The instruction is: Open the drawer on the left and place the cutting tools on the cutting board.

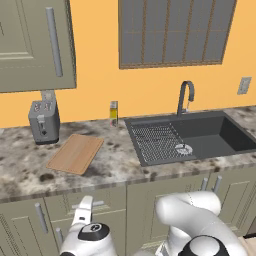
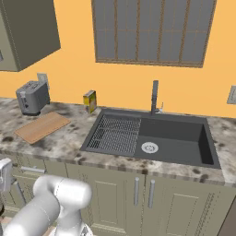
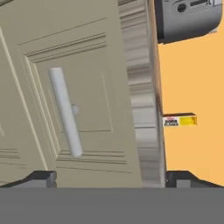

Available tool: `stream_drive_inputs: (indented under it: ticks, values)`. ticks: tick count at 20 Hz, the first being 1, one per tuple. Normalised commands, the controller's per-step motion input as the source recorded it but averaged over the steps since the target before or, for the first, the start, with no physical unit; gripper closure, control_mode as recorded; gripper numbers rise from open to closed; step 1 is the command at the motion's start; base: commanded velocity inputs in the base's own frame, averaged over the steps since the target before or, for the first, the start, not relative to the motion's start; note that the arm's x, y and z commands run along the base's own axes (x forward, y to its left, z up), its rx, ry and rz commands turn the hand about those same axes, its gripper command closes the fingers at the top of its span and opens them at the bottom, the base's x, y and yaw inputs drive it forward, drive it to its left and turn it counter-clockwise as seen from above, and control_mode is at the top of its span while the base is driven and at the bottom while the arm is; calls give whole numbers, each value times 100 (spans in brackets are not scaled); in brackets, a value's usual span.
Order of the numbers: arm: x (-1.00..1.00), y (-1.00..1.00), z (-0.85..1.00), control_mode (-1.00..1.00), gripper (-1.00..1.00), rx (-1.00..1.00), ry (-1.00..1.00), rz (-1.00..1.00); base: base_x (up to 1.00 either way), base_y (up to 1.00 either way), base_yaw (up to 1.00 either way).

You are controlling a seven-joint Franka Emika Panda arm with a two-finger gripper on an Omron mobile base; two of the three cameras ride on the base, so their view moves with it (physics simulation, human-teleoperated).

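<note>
The drawer is shut; its grey-olive front and silver bar handle stand close ahead in the rolled hand view. My gripper is open, its two dark fingertips spread wide just short of the front, touching nothing. From the left base view the gripper hovers in front of the drawer under the counter edge. It also shows at the left edge of the right base view. The cutting board lies bare on the counter. The cutting tools are hidden.
A grey toaster stands behind the board. A small yellow box is by the wall. The dark sink with its ridged rack and faucet lies to the right. Cabinet doors with vertical handles line the base.
</note>
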Motion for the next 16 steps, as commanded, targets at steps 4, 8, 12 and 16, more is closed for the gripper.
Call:
stream_drive_inputs:
  ticks: [4, 8, 12, 16]
  values:
    - [18, -3, -31, -100, -100, 0, 1, 9, 0, 0, 0]
    - [29, 0, -30, -100, -100, 0, 0, 7, 0, 0, 0]
    - [37, 0, -33, -100, -100, -1, 0, 5, 0, 0, 0]
    - [37, 0, -43, -100, -100, -4, 0, 4, 0, 0, 0]
